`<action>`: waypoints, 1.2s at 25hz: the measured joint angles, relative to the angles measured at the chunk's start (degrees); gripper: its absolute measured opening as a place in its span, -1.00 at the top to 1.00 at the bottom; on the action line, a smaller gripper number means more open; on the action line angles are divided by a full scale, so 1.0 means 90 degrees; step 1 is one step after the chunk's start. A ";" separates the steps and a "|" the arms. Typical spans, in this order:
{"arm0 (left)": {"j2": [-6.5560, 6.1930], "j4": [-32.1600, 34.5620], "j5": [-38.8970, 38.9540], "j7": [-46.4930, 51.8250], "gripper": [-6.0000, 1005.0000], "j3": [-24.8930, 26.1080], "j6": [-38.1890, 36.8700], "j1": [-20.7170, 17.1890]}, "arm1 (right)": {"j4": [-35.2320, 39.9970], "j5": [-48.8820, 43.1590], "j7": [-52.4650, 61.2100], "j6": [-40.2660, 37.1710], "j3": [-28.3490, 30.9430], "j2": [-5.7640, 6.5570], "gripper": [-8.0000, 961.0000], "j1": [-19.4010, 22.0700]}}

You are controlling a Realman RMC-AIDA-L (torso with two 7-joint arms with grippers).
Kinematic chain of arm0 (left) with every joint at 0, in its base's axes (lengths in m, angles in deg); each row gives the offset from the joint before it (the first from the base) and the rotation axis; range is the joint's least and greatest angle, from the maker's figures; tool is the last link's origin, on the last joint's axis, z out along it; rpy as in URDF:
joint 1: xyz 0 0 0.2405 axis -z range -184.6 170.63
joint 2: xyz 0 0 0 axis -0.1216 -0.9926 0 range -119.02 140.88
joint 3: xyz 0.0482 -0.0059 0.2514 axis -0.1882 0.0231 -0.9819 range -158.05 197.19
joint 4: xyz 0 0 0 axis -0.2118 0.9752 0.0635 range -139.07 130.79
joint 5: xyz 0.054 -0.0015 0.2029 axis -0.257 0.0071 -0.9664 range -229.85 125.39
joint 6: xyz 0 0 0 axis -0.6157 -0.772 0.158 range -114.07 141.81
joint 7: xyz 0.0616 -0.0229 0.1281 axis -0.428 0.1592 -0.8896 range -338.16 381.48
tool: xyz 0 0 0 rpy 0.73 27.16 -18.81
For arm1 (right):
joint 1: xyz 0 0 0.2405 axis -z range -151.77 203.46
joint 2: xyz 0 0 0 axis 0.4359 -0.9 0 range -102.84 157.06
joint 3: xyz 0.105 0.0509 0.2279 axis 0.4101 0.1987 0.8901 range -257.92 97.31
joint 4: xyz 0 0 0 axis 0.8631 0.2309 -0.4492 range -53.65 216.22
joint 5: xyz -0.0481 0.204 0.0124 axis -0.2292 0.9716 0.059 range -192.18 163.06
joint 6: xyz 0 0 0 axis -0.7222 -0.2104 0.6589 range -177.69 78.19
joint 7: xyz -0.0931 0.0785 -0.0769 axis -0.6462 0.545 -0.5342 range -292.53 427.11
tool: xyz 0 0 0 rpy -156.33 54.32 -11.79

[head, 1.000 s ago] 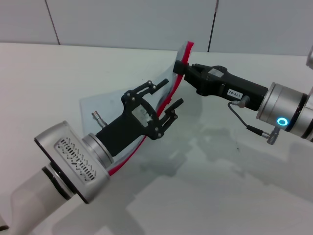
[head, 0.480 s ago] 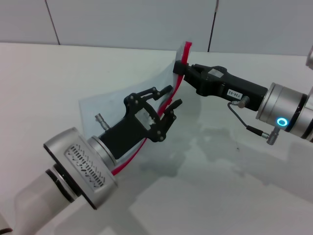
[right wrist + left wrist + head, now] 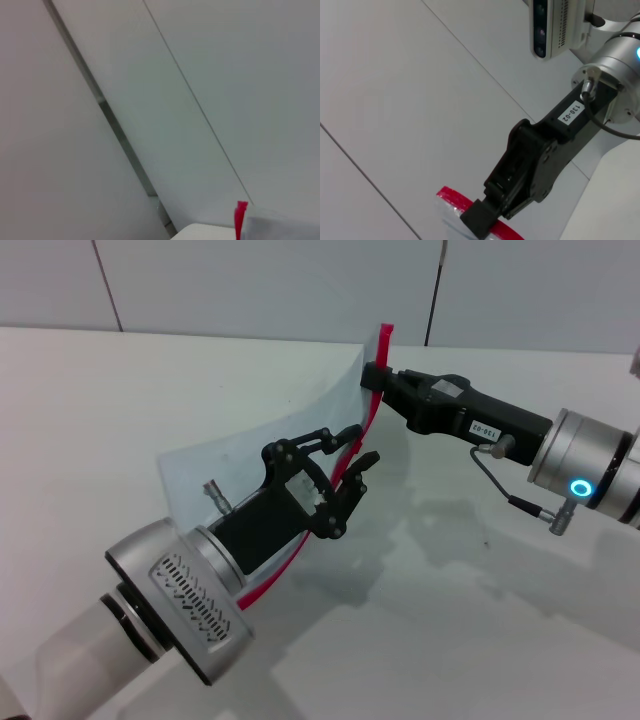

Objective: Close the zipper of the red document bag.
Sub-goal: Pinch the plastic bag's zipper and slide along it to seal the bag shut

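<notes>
The left gripper (image 3: 345, 455) is at the near-left of the bench (image 3: 470, 630), reaching away from the robot. Its jaws are spread, one finger on each side of the zipper (image 3: 352, 445), about midway along the strip; contact with the strip cannot be confirmed.

The red document bag (image 3: 250, 465) is held clear of the bench surface, standing on edge and bowed. Its long axis runs from near-left, beside the left wrist, up to far-right at the right gripper. The zipper follows the bag's right-facing long edge as a curved red line; the translucent panel extends toward the left side of the bench.

The right gripper (image 3: 374, 378) enters from the right edge of the bench and is pinched on the far upper end of the zipper (image 3: 496, 231).

The bench surface to the right of and below the bag is open, and a panelled wall (image 3: 270, 285) bounds its far edge.
</notes>
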 joint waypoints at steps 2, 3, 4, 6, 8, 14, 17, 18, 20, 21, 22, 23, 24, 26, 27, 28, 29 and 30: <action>0.0000 -0.0006 0.0003 -0.0006 0.47 0.0000 -0.0025 -0.0011 | 0.0006 0.0008 0.0001 0.0004 0.0003 0.0002 0.95 0.0009; 0.0000 -0.0009 0.0006 -0.0007 0.47 0.0000 -0.0039 -0.0016 | 0.0009 0.0008 0.0001 0.0011 0.0004 0.0005 0.95 0.0011; 0.0000 -0.0009 0.0008 -0.0007 0.47 0.0000 -0.0047 -0.0018 | 0.0009 0.0008 0.0002 0.0014 0.0004 0.0008 0.95 0.0012; 0.0000 -0.0010 0.0011 -0.0011 0.48 0.0001 -0.0063 -0.0027 | 0.0011 0.0005 0.0003 0.0023 0.0001 0.0011 0.95 0.0012; 0.0000 -0.0011 0.0012 -0.0016 0.49 0.0006 -0.0079 -0.0032 | 0.0009 0.0002 0.0003 0.0029 -0.0016 0.0012 0.95 0.0011; -0.0008 -0.0005 0.0024 -0.0050 0.52 0.0050 -0.0197 -0.0067 | -0.0014 -0.0023 0.0004 0.0032 -0.0031 0.0016 0.95 -0.0003; -0.0015 -0.0003 0.0024 -0.0085 0.53 0.0104 -0.0229 -0.0090 | -0.0016 -0.0027 0.0004 0.0032 -0.0034 0.0016 0.95 -0.0011; -0.0015 -0.0003 0.0024 -0.0085 0.53 0.0106 -0.0230 -0.0093 | -0.0017 -0.0028 0.0004 0.0032 -0.0034 0.0016 0.95 -0.0012; -0.0017 -0.0003 0.0022 -0.0087 0.54 0.0104 -0.0231 -0.0093 | -0.0020 -0.0028 0.0004 0.0032 -0.0037 0.0016 0.95 -0.0013; -0.0017 -0.0003 0.0018 -0.0087 0.54 0.0100 -0.0232 -0.0093 | -0.0022 -0.0028 0.0004 0.0032 -0.0040 0.0015 0.95 -0.0015; -0.0018 -0.0002 0.0015 -0.0088 0.55 0.0098 -0.0232 -0.0093 | -0.0025 -0.0029 0.0003 0.0032 -0.0042 0.0013 0.95 -0.0017; -0.0019 -0.0001 0.0013 -0.0088 0.55 0.0097 -0.0232 -0.0093 | -0.0029 -0.0030 0.0004 0.0032 -0.0043 0.0012 0.95 -0.0019; -0.0019 0.0000 0.0011 -0.0089 0.56 0.0097 -0.0232 -0.0093 | -0.0031 -0.0030 0.0004 0.0032 -0.0044 0.0011 0.95 -0.0021; -0.0023 0.0000 0.0000 -0.0090 0.58 0.0086 -0.0232 -0.0093 | -0.0034 -0.0032 0.0003 0.0032 -0.0045 0.0010 0.95 -0.0023; -0.0025 0.0002 -0.0009 -0.0090 0.60 0.0077 -0.0232 -0.0093 | -0.0035 -0.0033 0.0003 0.0032 -0.0045 0.0009 0.95 -0.0023; -0.0025 0.0007 -0.0014 -0.0091 0.61 0.0072 -0.0232 -0.0093 | -0.0036 -0.0034 0.0003 0.0032 -0.0045 0.0008 0.95 -0.0024; -0.0025 0.0011 -0.0016 -0.0092 0.63 0.0071 -0.0233 -0.0093 | -0.0036 -0.0034 0.0003 0.0032 -0.0047 0.0008 0.95 -0.0024; -0.0025 0.0013 -0.0017 -0.0092 0.65 0.0070 -0.0233 -0.0093 | -0.0037 -0.0034 0.0003 0.0032 -0.0048 0.0008 0.95 -0.0025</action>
